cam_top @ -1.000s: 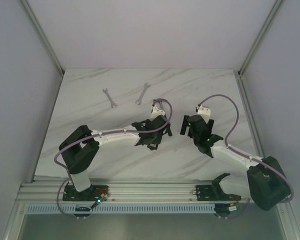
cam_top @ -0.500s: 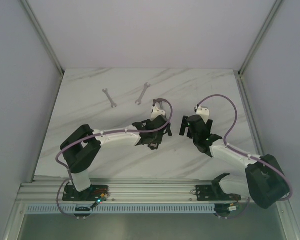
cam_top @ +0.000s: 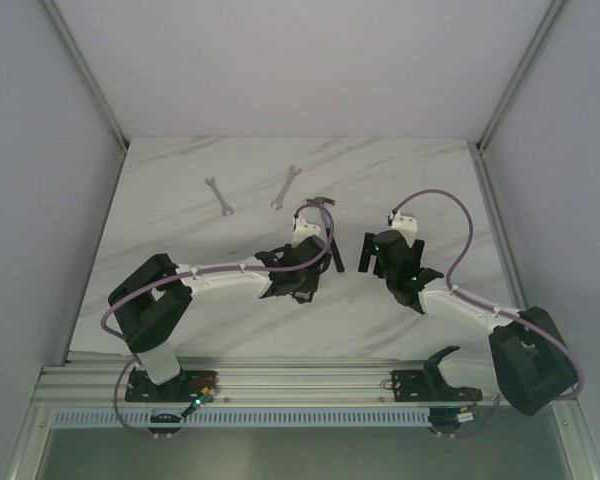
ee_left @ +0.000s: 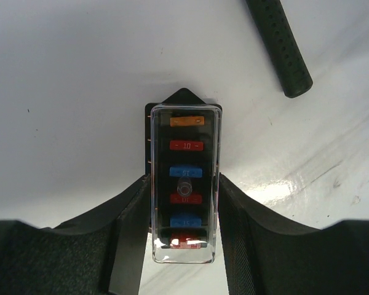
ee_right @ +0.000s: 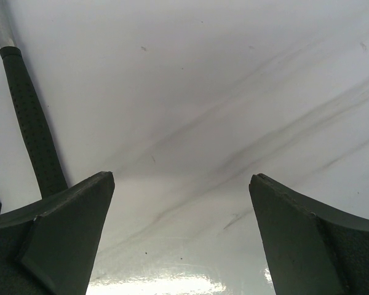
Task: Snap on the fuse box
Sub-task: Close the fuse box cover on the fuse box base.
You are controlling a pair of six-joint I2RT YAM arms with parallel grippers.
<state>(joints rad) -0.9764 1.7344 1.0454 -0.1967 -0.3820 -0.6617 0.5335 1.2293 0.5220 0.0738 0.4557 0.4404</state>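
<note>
The fuse box point(ee_left: 184, 184) was a small black rectangular block with its face turned up to the left wrist camera. Its long axis ran near to far. A clear cover point(ee_left: 186, 114) sat over the face, with a small round boss at its middle. Beneath it a column of fuses point(ee_left: 187, 145) ran, from the far end, orange, red, blue, red, blue, red. The black base showed past the cover as a pointed tab at the far end. The near half sat between the fingers of the left tool point(ee_left: 184, 182), which pressed on both long sides, over the white marbled surface point(ee_left: 67, 92). In the top view it was hidden.
</note>
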